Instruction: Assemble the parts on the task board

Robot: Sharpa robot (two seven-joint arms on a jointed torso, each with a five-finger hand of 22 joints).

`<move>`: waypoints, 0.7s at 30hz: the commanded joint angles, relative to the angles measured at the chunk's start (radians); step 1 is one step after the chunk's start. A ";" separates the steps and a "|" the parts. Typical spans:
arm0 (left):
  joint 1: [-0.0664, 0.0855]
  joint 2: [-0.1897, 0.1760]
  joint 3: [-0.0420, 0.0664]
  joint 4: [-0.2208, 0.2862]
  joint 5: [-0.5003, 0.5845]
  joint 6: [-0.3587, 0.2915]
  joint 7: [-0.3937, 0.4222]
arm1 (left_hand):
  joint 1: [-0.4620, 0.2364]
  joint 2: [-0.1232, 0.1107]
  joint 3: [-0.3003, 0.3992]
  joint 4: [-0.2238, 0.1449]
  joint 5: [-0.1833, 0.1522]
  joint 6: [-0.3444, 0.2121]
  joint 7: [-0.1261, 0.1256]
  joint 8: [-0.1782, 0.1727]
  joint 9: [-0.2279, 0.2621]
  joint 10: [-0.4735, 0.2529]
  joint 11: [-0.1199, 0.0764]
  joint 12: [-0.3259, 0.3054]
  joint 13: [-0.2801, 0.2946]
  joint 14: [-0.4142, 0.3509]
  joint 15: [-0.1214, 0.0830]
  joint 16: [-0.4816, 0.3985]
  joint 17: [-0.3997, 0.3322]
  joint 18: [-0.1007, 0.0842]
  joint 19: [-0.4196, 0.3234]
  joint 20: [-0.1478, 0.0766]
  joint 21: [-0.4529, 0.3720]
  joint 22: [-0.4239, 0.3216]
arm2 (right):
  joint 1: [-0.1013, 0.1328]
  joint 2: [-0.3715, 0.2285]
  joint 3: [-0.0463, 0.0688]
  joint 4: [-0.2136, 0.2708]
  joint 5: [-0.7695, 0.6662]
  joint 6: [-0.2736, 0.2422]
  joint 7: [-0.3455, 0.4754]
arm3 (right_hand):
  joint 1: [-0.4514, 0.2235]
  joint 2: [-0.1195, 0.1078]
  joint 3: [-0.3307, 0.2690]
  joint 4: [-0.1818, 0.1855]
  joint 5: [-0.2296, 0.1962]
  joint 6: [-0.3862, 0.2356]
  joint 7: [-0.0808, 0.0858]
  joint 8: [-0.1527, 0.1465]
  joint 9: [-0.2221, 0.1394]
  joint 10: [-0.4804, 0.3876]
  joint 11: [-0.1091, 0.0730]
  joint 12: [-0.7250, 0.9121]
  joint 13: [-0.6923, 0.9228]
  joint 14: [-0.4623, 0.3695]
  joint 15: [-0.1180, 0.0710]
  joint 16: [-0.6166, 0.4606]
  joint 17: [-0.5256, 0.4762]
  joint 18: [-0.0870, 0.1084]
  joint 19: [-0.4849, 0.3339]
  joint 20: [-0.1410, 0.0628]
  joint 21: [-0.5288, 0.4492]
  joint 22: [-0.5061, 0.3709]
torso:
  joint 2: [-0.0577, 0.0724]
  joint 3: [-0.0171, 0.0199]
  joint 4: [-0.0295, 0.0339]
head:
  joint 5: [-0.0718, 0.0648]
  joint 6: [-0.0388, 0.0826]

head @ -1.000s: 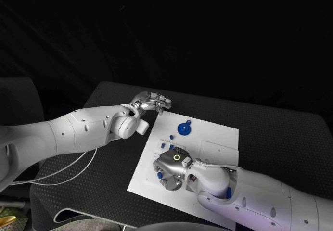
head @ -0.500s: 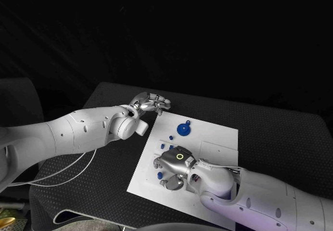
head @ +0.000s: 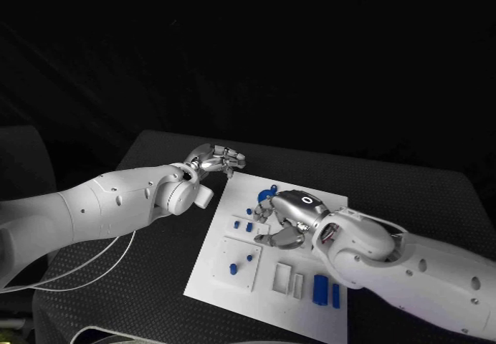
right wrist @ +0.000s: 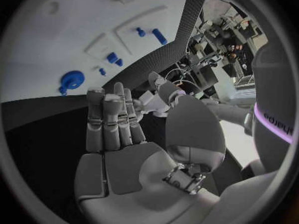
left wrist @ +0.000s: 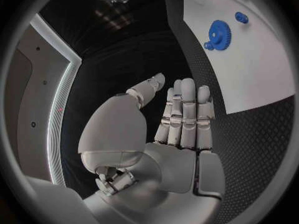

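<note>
Right hand (head: 281,221), empty and fingers apart, over task board (head: 310,193); left hand (head: 215,159) likewise empty beside board edge; risk: descending fingers knocking blue gear (left wrist: 219,34) loose.

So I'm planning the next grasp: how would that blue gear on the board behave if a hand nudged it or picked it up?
The blue gear lies flat on the task board, so a push would probably slide it, not roll it. It looks like stiff, light plastic. Being thin and low, it may be awkward for the fingers to get under.

A robotics lab: black test table (head: 155,158), cluttered equipment benches (right wrist: 215,45) beyond it.
</note>
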 commanded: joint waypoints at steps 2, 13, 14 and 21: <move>0.001 -0.006 0.000 -0.003 0.004 0.008 0.013 | -0.009 0.005 -0.004 0.004 -0.005 0.001 0.004 0.005 -0.001 -0.005 0.002 0.008 0.002 0.001 0.009 -0.004 0.001 0.014 0.008 -0.009 -0.006 0.017 | 0.043 -0.072 0.000 -0.011 0.365 0.119 -0.038 | -0.011 0.023 0.000 0.026 0.007 0.015 -0.005 0.012 0.007 0.028 -0.011 0.018 0.014 -0.004 -0.017 0.010 0.002 0.070 0.003 -0.004 0.003 0.018 | -0.003 0.0004 -0.0086 | -0.032 0.019; 0.001 -0.002 -0.001 0.008 0.004 0.008 0.013 | -0.011 0.004 -0.005 0.006 -0.006 0.002 0.004 0.006 -0.001 -0.003 0.002 0.010 0.002 0.000 0.008 -0.005 0.001 0.014 0.008 -0.009 -0.006 0.018 | 0.094 -0.218 -0.014 0.033 0.587 0.286 -0.157 | -0.027 0.068 -0.076 0.047 -0.018 0.032 -0.054 0.025 0.059 -0.103 -0.081 0.632 0.535 -0.001 -0.090 0.028 0.015 0.070 0.002 -0.020 0.035 0.017 | -0.012 0.0062 -0.0244 | -0.071 0.003; 0.001 0.000 -0.001 0.008 0.004 0.008 0.013 | -0.011 0.004 -0.005 0.006 -0.006 0.002 0.004 0.006 -0.001 -0.003 0.002 0.010 0.003 0.000 0.008 -0.005 0.001 0.014 0.008 -0.009 -0.006 0.018 | 0.095 -0.228 -0.019 0.039 0.601 0.303 -0.175 | -0.038 0.058 -0.086 0.050 -0.019 0.031 -0.046 0.023 0.063 -0.090 -0.084 0.695 0.583 0.002 -0.087 0.035 0.020 0.070 0.003 -0.020 0.040 0.019 | -0.013 0.0069 -0.0253 | -0.075 0.001; 0.001 -0.004 -0.001 0.030 0.004 0.012 0.011 | -0.011 0.004 -0.006 0.007 -0.006 0.002 0.004 0.007 -0.001 -0.003 0.002 0.010 0.003 0.000 0.008 -0.005 0.001 0.014 0.008 -0.009 -0.006 0.018 | 0.096 -0.291 -0.071 0.068 0.712 0.458 -0.331 | -0.113 0.112 -0.132 0.086 0.015 0.041 -0.054 0.022 0.097 -0.139 -0.094 1.023 0.869 0.004 -0.096 0.122 0.114 0.070 0.014 -0.039 0.085 0.023 | -0.023 0.0102 -0.0291 | -0.090 -0.020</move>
